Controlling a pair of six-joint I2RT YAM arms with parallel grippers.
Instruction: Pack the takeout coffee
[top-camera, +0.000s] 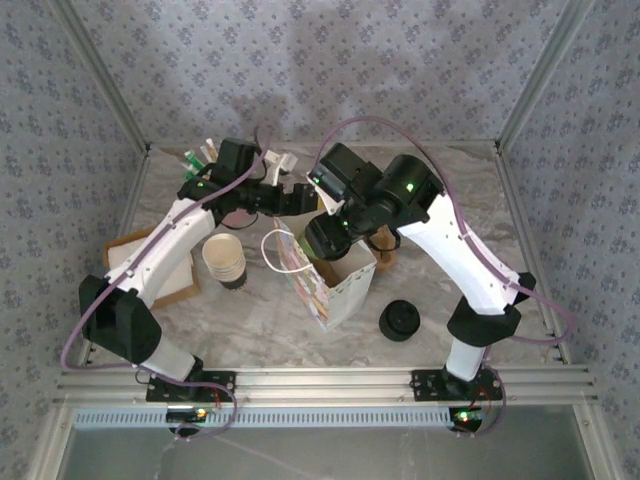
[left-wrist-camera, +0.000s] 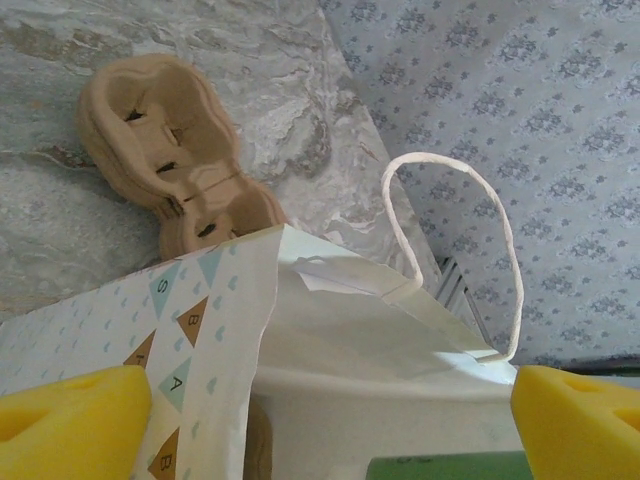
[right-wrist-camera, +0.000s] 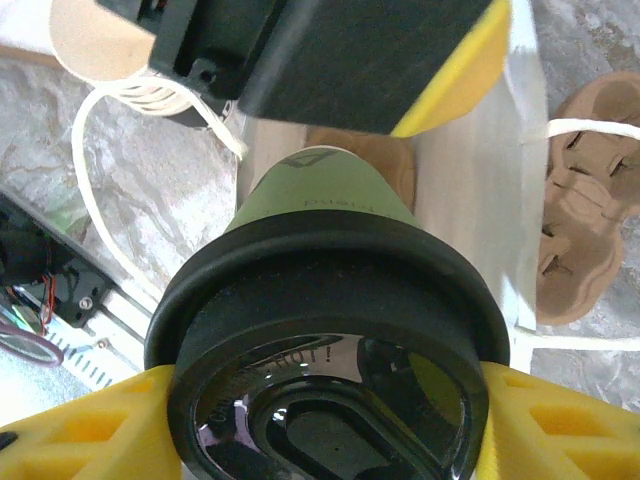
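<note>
**Right fingers (right-wrist-camera: 80, 430) clamp the lidded cup above the open bag; left fingers (left-wrist-camera: 70, 415) spread wide at the bag's rim**

Both yellow pads of the right gripper (right-wrist-camera: 325, 430) press on opposite sides of the takeout coffee (right-wrist-camera: 322, 200), just under the rim of its black lid (right-wrist-camera: 320, 290). The jaws stand partly open, set by the width of the cup. The cup hangs base-down, its green body pointing into the mouth of the paper bag (top-camera: 325, 290). How deep its base sits cannot be told.

The left gripper (left-wrist-camera: 325, 425) is spread about as wide as it goes. One yellow tip sits by the bag's printed outer wall and the other beyond the far rim, so the opening lies between them. Whether either pad touches the paper cannot be told, and it has hold of nothing.

The bag stands upright near the middle of the table (top-camera: 250, 310), its rope handle (left-wrist-camera: 455, 165) arching over the left rim. In the right wrist view, one finger of the left gripper crosses just above the cup, so room there is tight. A brown pulp cup carrier (left-wrist-camera: 165, 140) lies just beyond the bag. A stack of cups (top-camera: 224, 258) stands upright to the bag's left, and a pile of black lids (top-camera: 400, 320) sits to its right. Both are apart from the bag, with bare marble around them.
</note>
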